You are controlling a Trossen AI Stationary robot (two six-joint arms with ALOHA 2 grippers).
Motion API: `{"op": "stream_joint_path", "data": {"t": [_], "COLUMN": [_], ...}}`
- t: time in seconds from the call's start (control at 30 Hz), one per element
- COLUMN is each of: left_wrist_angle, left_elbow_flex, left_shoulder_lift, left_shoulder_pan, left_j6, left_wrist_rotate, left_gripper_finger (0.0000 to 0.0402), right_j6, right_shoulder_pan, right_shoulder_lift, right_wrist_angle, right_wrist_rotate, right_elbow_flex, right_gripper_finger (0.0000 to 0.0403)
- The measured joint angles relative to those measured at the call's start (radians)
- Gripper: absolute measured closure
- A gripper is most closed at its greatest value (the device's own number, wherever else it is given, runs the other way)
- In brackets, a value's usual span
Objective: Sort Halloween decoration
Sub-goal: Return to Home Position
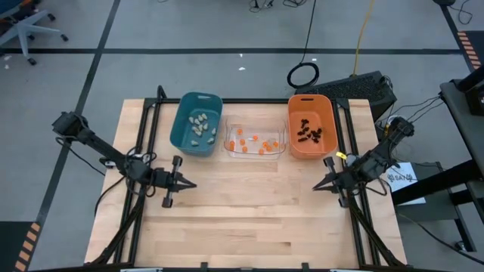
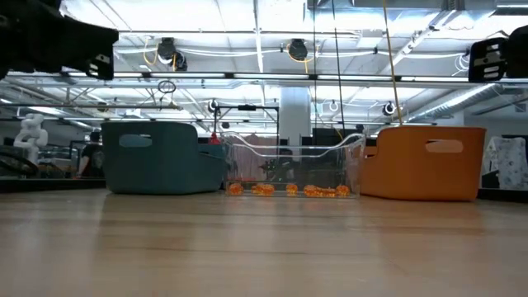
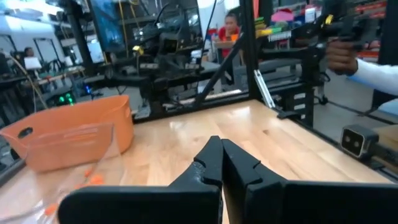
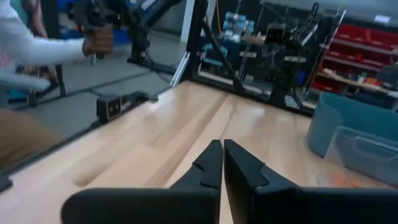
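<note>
The Halloween decoration lies sorted in three bins at the table's far side. Pale lumps [image 1: 199,126] lie in the teal bin [image 1: 183,130]. Small round orange ones [image 1: 254,142] lie on the floor of the clear bin [image 1: 229,151]. Black spidery ones [image 1: 308,134] lie in the orange bin [image 1: 293,143]. My left gripper [image 1: 192,183] hovers shut at the table's left, nearer than the bins, and holds nothing. My right gripper [image 1: 316,187] hovers shut at the right, also with nothing in it. Their closed tips show in the left wrist view [image 3: 219,144] and the right wrist view [image 4: 221,147].
Bare wood stretches between the two grippers and toward the near edge [image 1: 242,227]. Black frame rails [image 1: 144,128] run along the table's left and right sides. A person's hand [image 4: 96,40] holds a device beyond the table's edge.
</note>
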Motion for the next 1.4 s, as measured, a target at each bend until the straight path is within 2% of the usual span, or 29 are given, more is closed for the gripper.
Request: {"op": "stream_joint_path", "data": {"t": [0.1,0.23,0.63,0.83,0.93,1.0,1.2,1.4], "left_wrist_angle": [-0.029,-0.099,-0.352,-0.457,-0.503,-0.538,-0.623,-0.646], "left_elbow_flex": [0.000,0.000,0.000,-0.001,-0.001,-0.001,-0.001,-0.001], "left_shoulder_lift": [-0.044,-0.123,-0.357,-0.467,-0.525,-0.560,-0.642,-0.694], "left_shoulder_pan": [0.000,0.000,0.000,0.000,0.000,0.000,0.000,0.000], "left_j6": [0.022,0.042,0.042,0.042,0.036,0.043,0.047,0.045], "left_wrist_rotate": [0.011,0.018,0.024,0.021,-0.020,-0.033,-0.061,-0.067], "left_gripper_finger": [0.0402,0.0402,0.0402,0.0402,0.0402,0.0402,0.0402,0.0402], "right_j6": [-0.006,-0.020,-0.003,-0.049,-0.064,-0.085,-0.065,-0.056], "right_shoulder_pan": [0.000,0.000,-0.001,-0.001,-0.001,-0.007,-0.069,-0.160], "right_shoulder_lift": [-0.066,-0.065,-0.066,-0.066,-0.066,-0.066,-0.066,-0.066], "right_wrist_angle": [-0.033,-0.040,-0.024,0.036,0.056,0.070,0.076,0.183], "right_wrist_rotate": [-0.001,0.007,0.214,0.233,0.269,0.253,0.102,-0.027], "right_elbow_flex": [-0.003,-0.003,-0.002,-0.002,-0.002,-0.002,-0.005,-0.077], "right_gripper_finger": [0.0403,0.0403,0.0403,0.0403,0.0403,0.0403,0.0403,0.0403]}}
